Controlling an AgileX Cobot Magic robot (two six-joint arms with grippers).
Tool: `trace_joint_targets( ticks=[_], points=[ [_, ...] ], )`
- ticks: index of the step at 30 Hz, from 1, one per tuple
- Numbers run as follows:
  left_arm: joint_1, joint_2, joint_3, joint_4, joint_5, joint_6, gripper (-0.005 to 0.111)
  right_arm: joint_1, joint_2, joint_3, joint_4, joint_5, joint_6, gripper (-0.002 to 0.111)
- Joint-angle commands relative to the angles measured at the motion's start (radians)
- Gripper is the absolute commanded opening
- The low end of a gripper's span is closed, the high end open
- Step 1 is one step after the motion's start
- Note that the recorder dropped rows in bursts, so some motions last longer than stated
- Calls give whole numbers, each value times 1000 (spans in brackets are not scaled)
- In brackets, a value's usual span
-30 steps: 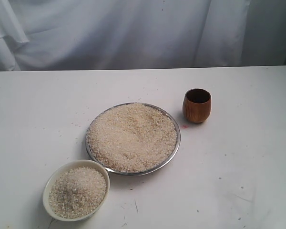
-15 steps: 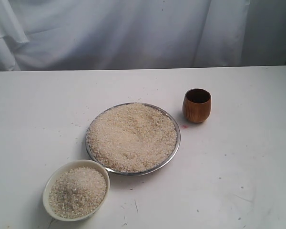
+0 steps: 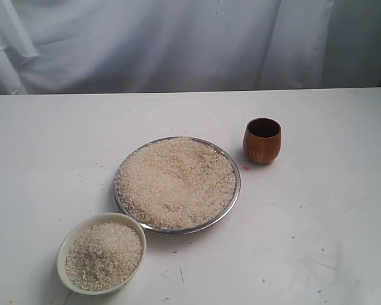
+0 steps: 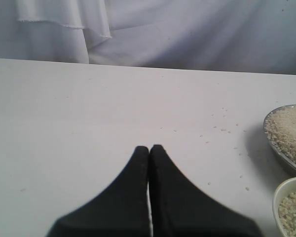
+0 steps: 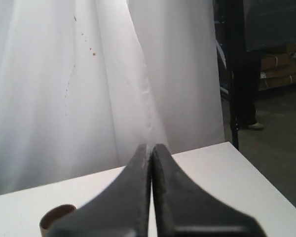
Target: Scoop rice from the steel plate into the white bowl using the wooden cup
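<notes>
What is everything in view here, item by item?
plate: one, silver steel, mid-table, heaped with rice
rice: two heaps, pale beige, on the plate and in the bowl
bowl: one, cream-white, by the plate's near-left rim
cup: one, reddish-brown wood, upright, right of the plate, apart from it
table: one, white, under everything
cloth: one, white, hanging behind the table
left hand: one, black, shut, empty, over bare table
right hand: one, black, shut, empty, cup showing beside it
</notes>
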Motion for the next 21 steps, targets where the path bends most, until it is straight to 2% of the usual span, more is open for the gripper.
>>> trace_joint_targets(
  ticks=[1, 12, 15, 21],
  points=[
    [-3, -4, 5, 1, -14, 0, 0, -8, -52, 6, 372, 70, -395, 0],
    [-3, -4, 5, 1, -14, 0, 0, -8, -59, 6, 529, 144, -504, 0],
    [-3, -4, 5, 1, -14, 0, 0, -8, -64, 9, 614, 146, -601, 0],
    [-3, -4, 5, 1, -14, 0, 0, -8, -132, 93, 904, 129, -871, 0]
  ],
)
